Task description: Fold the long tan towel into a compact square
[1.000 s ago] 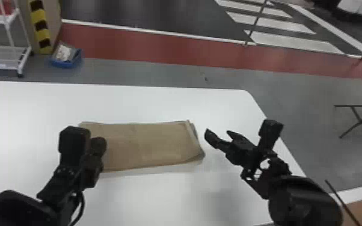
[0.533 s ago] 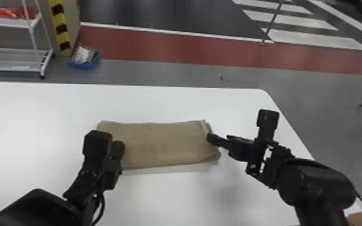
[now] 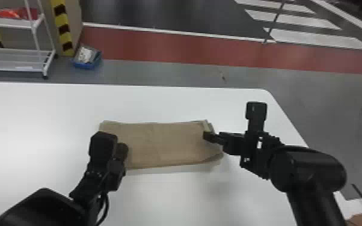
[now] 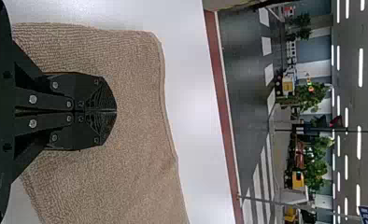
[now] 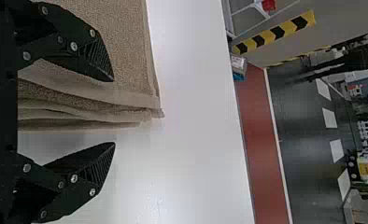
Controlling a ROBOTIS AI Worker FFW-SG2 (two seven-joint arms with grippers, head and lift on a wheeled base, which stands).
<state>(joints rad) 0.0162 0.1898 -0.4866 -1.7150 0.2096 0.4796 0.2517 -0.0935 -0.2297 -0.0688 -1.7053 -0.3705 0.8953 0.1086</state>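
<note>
1. Done, as far as I can judge: the towel (image 3: 165, 144) is already doubled over on itself. Its layered end (image 5: 84, 112) shows several plies stacked one on another, with their edges roughly but not perfectly lined up.
2. The towel lies flat on the table (image 3: 54, 111) as an oblong, its long way running from beside the left gripper (image 4: 116, 111) across to the right gripper (image 5: 113, 112).
3. The left gripper's fingers are pressed together over its own end of the towel, with no cloth to be seen between them. Whether their tips touch the top ply I cannot tell.
4. The right gripper's fingers are spread at the layered end — one over the towel, the other out past its edge, above bare table. They pinch nothing.
5. Left to do, in my judgement: the oblong is clearly longer than it is wide, so at least one more fold across its length seems needed, then perhaps some squaring up.
6. For that fold, the right gripper would need to close on all the plies and carry them toward the left gripper. Catching only the upper ones could pull the stack apart — the main risk here.
</note>
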